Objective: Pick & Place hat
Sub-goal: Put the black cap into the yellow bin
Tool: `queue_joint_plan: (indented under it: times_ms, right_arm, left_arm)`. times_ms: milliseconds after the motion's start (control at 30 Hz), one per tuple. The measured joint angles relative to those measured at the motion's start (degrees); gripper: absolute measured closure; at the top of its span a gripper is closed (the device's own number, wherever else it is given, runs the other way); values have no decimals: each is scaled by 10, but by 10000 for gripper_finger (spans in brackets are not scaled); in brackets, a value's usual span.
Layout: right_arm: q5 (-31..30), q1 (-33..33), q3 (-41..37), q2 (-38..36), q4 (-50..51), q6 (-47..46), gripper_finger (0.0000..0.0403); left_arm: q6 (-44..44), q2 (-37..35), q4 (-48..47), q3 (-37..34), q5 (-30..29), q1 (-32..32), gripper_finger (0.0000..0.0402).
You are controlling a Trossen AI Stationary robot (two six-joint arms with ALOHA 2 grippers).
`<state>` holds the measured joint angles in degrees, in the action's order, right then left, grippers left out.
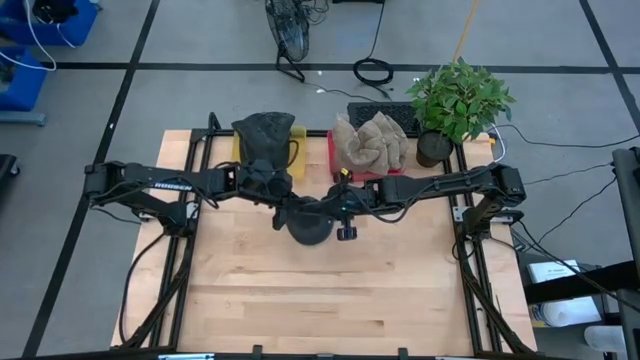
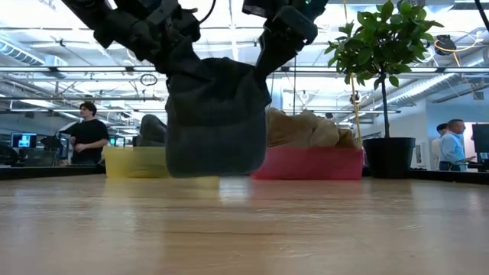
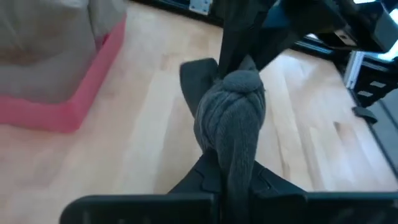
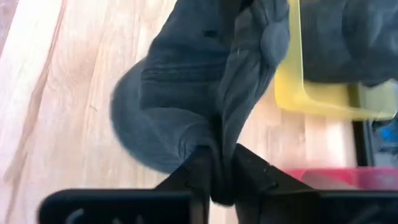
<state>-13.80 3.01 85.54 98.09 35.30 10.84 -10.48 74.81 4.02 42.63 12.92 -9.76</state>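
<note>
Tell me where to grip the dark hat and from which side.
Grip the dark hat by its bunched edges, one hand per side: left hand from the left, right hand from the right. Its soft fabric sags between them, so opposite pinches keep it spread.

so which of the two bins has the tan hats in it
The red bin, the one nearer the potted plant, holds the tan hats. The yellow bin beside it holds dark grey ones.
</note>
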Motion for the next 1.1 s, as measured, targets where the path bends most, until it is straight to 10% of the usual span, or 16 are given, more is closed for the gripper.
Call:
queue_joint_plan:
  times_ms: [533, 1100]
  right_arm:
    - [-1, -6, -17, 0, -16, -119, 181]
    - [-12, -48, -97, 0, -113, -207, 190]
  left_arm:
    - [135, -45, -388, 232, -138, -90, 397]
    - [101, -11, -423, 271, -95, -334, 397]
